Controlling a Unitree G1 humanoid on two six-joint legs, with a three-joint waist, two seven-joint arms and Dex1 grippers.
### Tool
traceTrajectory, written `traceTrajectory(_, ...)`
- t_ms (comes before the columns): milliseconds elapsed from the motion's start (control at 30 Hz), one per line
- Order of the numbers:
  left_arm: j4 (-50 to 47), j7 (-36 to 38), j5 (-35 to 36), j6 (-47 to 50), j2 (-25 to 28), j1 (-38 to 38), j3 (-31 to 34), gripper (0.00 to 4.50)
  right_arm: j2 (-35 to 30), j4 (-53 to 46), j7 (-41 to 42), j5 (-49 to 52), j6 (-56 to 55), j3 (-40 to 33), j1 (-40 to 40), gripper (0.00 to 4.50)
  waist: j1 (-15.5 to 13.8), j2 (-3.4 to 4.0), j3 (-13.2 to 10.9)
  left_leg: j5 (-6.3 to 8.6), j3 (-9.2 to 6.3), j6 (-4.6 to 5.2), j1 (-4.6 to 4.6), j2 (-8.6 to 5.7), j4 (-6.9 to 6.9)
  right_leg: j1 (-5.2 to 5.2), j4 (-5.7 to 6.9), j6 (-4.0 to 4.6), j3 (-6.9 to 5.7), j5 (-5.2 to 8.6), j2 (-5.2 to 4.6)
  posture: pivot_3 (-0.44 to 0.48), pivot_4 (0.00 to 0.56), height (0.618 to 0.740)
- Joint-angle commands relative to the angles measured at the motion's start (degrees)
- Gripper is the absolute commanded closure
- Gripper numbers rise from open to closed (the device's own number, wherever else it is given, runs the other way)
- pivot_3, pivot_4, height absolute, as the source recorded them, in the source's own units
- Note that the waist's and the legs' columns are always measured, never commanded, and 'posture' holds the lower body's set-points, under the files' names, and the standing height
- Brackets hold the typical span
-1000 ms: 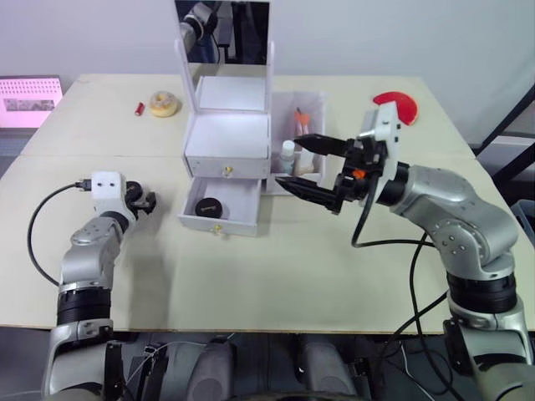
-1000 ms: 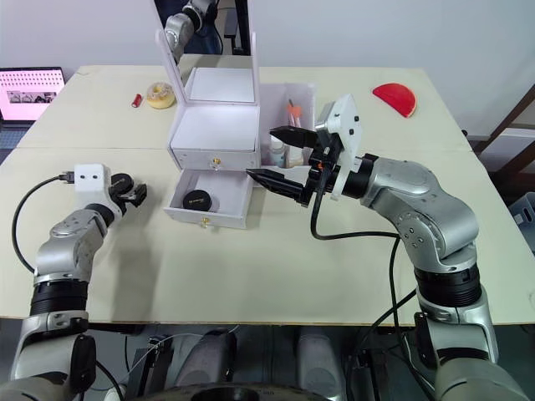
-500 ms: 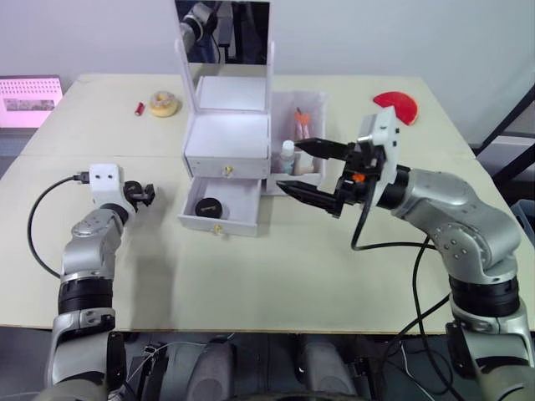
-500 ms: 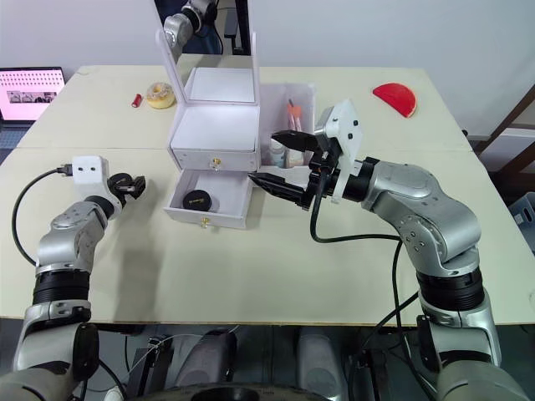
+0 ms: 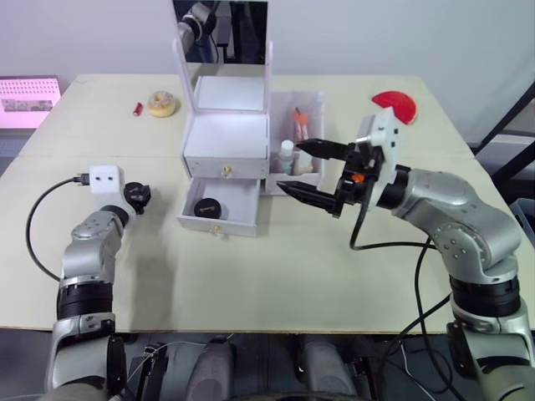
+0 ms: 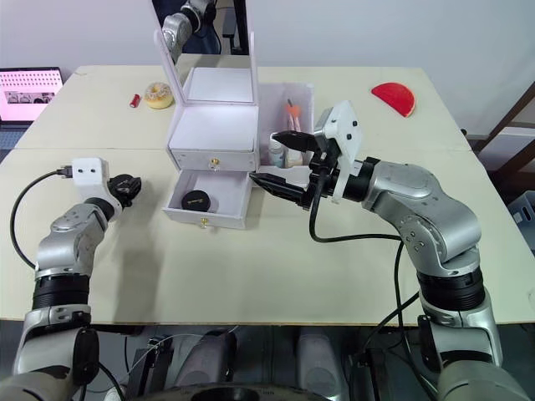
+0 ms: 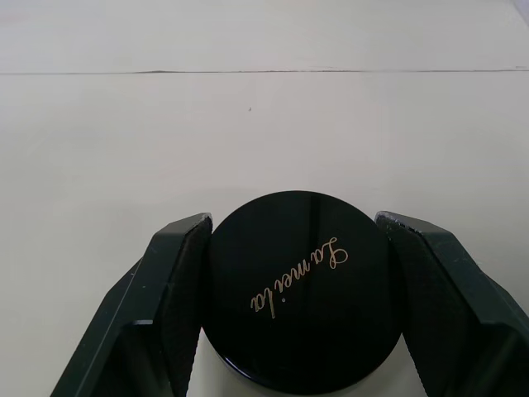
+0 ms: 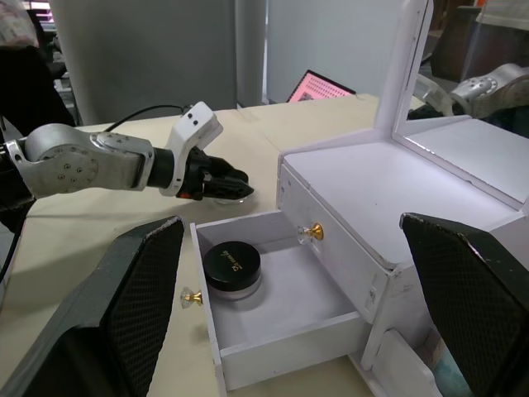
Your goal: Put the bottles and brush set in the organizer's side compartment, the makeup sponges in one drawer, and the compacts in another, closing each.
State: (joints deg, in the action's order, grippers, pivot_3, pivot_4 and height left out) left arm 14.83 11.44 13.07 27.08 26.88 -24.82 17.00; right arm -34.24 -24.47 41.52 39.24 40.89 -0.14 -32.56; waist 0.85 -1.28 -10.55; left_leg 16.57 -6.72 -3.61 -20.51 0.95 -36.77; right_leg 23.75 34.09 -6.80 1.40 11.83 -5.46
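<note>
Our left gripper pinches a black compact above the desk near its left edge, level with the organizer's open lower drawer, where a second compact lies. Our right gripper hangs spread wide just right of that drawer, in front of the side compartment holding the bottles.

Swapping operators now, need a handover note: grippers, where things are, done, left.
Left gripper: shut on a black compact, left of the organizer.
Right gripper: open, empty, beside the side compartment.
Done: bottles and brush set in side compartment; one compact in drawer; upper drawer shut.
Left: drop the held compact into the lower drawer, close it. Sponges unseen.
</note>
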Motion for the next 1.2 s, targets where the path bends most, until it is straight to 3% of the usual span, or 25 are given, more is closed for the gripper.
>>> traceTrajectory(33,-7.15,4.97,2.61,-2.28,2.25,0.31,1.57,1.85,-0.43,-1.25,0.43,-0.3,-0.36,-0.16,-1.3,0.0,0.01,0.0,0.0,0.0,0.0,0.0,-0.01,0.0,0.0,0.0,0.0,0.0,0.0,0.0,0.0,0.0,0.15,0.74)
traceTrajectory(167,-14.04,16.33,9.73,-0.56,6.36,1.63,3.04,1.85,-0.77,-1.88,0.5,-0.23,0.12,-0.2,-0.8,0.0,0.08,0.02,-0.01,0.0,0.0,0.0,-0.06,0.0,0.03,0.07,-0.01,0.03,0.0,0.01,0.0,0.0,0.15,0.74)
traceTrajectory(300,-15.79,29.44,14.84,2.33,13.95,2.19,2.14,1.85,-1.21,-3.41,0.02,0.46,0.95,-0.57,0.0,0.0,0.16,0.01,-0.01,-0.01,0.01,-0.02,-0.14,0.0,0.22,0.26,-0.01,0.05,0.01,0.02,0.0,0.0,0.15,0.74)
traceTrajectory(367,-15.67,40.58,17.69,3.02,18.94,0.97,-0.38,1.85,-1.24,-4.59,-0.76,1.17,1.59,-1.48,0.42,0.0,0.17,0.02,-0.01,-0.04,0.02,-0.08,-0.1,0.0,0.48,0.37,0.0,0.06,0.02,0.02,-0.01,0.0,0.15,0.74)
traceTrajectory(533,-13.97,56.46,19.47,5.59,23.43,-5.08,-9.47,1.85,-1.34,-6.8,-2.45,2.15,2.98,-2.84,1.07,0.0,-0.17,0.08,-0.06,-0.06,0.01,-0.1,-0.27,0.01,0.62,0.55,-0.04,0.09,0.0,0.09,-0.01,0.0,0.15,0.74)
traceTrajectory(800,-9.25,60.03,12.61,0.04,15.34,-12.0,-21.46,1.85,-1.96,-12.29,-6.98,4.29,5.7,-5.79,4.11,0.0,0.19,0.09,-0.06,-0.06,0.02,-0.09,-0.36,0.0,0.64,0.63,-0.08,0.04,0.01,0.09,0.0,0.0,0.15,0.74)
traceTrajectory(1000,-5.29,59.28,8.85,-2.94,10.38,-14.7,-24.24,1.85,-1.95,-15.25,-10.95,5.66,7.36,-6.93,5.5,0.0,0.11,0.08,-0.06,-0.07,0.02,-0.09,-0.39,0.0,0.58,0.64,-0.07,0.05,0.01,0.08,0.0,0.0,0.15,0.74)
traceTrajectory(1200,-2.78,60.33,6.54,-4.6,8.76,-15.26,-25.64,1.85,-2.65,-17.07,-13.44,6.96,8.37,-8.21,6.53,0.0,0.05,0.09,-0.06,-0.07,0.01,-0.08,-0.38,0.0,0.59,0.64,-0.06,0.03,0.01,0.08,0.0,0.0,0.15,0.74)
